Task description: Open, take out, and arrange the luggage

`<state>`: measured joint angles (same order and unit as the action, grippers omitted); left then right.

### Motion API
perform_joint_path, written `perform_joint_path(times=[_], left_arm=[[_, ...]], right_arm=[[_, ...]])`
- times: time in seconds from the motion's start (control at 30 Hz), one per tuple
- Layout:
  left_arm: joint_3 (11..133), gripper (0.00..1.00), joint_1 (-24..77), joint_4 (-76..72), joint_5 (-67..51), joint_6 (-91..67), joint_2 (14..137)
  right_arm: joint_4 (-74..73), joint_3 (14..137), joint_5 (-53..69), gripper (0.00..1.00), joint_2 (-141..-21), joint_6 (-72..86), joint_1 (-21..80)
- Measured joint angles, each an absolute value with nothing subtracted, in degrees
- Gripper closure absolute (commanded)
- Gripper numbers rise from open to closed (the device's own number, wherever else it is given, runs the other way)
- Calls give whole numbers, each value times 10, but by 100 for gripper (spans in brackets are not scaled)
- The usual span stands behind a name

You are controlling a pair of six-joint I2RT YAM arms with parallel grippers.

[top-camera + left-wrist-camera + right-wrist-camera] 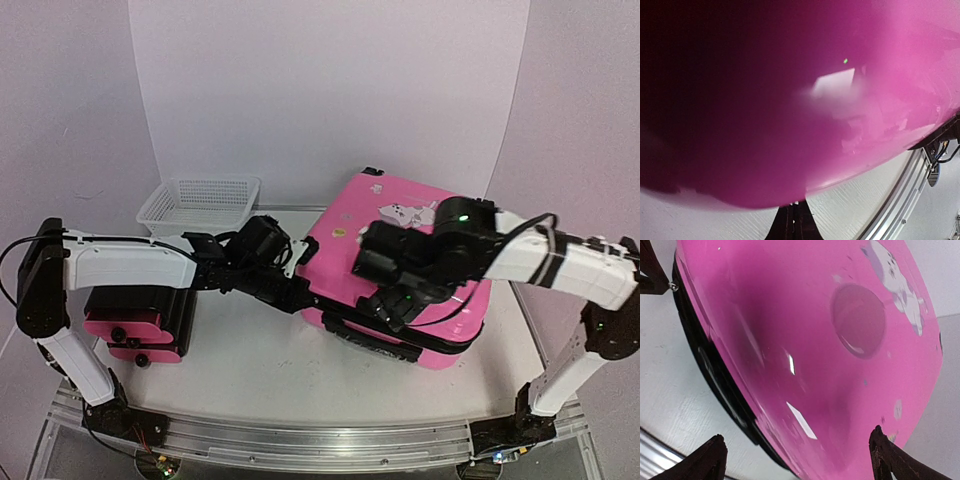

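The large pink suitcase (420, 260) lies flat at centre right, sticker side up, with its black zipper trim (385, 350) along the near edge. My left gripper (302, 292) is at its left side. In the left wrist view the fingers (797, 222) are pressed together and shut right under the glossy pink shell (840, 100), which fills that view. My right gripper (385, 300) hovers over the suitcase's near-left part. In the right wrist view (800, 460) it is wide open and empty, one finger (712, 460) off the edge and the other over the shell (805, 340).
A smaller pink case (135, 325) with black trim and wheels stands at the left under my left arm. A white mesh basket (200, 203) sits at the back left. The aluminium rail (300, 440) runs along the near table edge.
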<state>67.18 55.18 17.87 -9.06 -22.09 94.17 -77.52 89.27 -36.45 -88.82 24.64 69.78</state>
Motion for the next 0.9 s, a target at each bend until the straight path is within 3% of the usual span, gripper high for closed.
perform_joint_path(times=[0.17,0.3,0.57,0.9], left_arm=[[672,100,564,174,-95,-230,942],[672,100,564,173,-97,-237,942],[671,100,558,169,-117,-241,942],[658,100,534,142,-168,-261,942]], right_arm=[[-774,942,-451,13,-1015,183,714],[-764,959,-497,21,-1027,165,746],[-712,916,-519,50,-1027,155,814],[-710,948,-627,40,-1120,166,819]])
